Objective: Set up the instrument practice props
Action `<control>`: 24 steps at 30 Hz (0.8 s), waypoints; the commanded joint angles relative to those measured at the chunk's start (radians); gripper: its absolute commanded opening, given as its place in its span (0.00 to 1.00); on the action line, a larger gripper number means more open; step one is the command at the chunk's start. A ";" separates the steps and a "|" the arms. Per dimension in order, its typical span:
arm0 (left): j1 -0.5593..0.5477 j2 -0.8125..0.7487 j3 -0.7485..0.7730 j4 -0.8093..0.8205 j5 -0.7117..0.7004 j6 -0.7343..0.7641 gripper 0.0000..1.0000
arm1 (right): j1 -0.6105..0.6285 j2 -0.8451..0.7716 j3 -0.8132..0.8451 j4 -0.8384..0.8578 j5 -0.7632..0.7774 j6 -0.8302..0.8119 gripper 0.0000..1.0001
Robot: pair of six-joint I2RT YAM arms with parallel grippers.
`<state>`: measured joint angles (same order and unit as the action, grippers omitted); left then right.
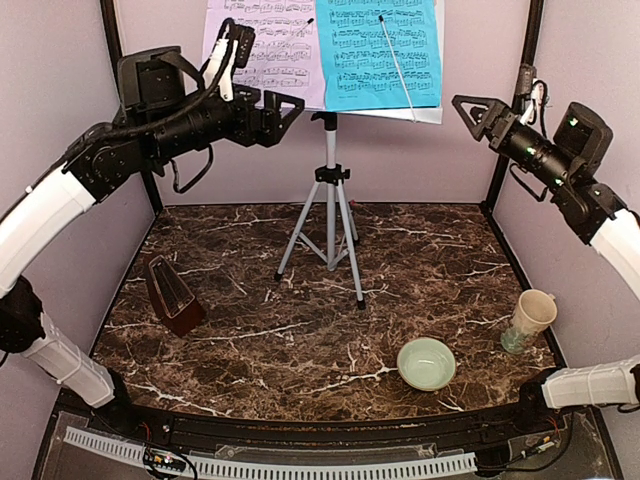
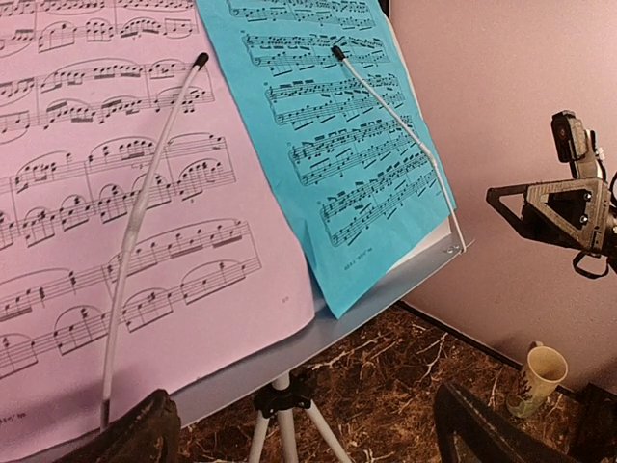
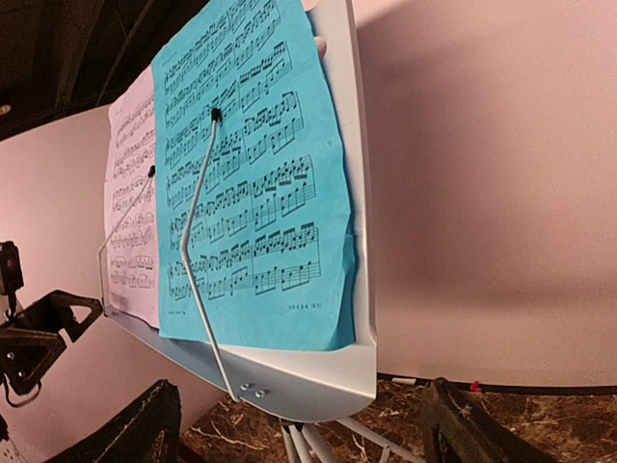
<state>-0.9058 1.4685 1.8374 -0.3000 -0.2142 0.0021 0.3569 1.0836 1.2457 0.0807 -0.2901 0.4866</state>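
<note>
Now, both arms hang raised on either side of the silver tripod music stand with its white desk (image 1: 330,200), at the back centre of the dark marble-patterned table (image 1: 300,335). The lavender sheet-music page (image 1: 268,45) and the cyan sheet-music page (image 1: 380,50) sit side by side on the desk, each under a thin wire holder (image 1: 398,70). Your left gripper (image 1: 285,108) and right gripper (image 1: 475,112) gape wide, holding nothing, just beside the desk's edges. The dark reddish-brown pyramid metronome (image 1: 172,293) sits well apart at the table's left, standing upright. Draw each arm straight outward first so no finger snags a page, then lower your left arm towards it.
</note>
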 commanded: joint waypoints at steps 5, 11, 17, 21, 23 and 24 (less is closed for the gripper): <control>0.153 -0.182 -0.299 0.052 0.116 -0.178 0.96 | 0.004 -0.062 -0.100 -0.046 0.018 -0.052 0.94; 0.277 -0.301 -0.554 0.055 0.167 -0.295 0.99 | 0.004 -0.099 -0.236 -0.079 0.047 -0.081 0.95; 0.442 -0.414 -0.686 -0.078 0.050 -0.391 0.99 | 0.005 -0.105 -0.364 -0.044 0.040 -0.064 0.95; 0.453 -0.441 -0.720 -0.245 -0.221 -0.536 0.99 | 0.005 -0.079 -0.426 0.028 0.006 -0.022 0.95; 0.454 -0.422 -0.710 -0.346 -0.302 -0.647 0.99 | 0.005 -0.060 -0.439 0.059 -0.002 -0.006 0.95; 0.453 -0.398 -0.695 -0.403 -0.330 -0.700 0.99 | 0.007 -0.050 -0.442 0.068 -0.005 -0.002 0.95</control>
<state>-0.4576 1.0420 1.1355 -0.4740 -0.3210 -0.4686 0.3569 1.0111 0.8211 0.0284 -0.2703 0.4488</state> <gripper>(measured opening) 0.989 0.950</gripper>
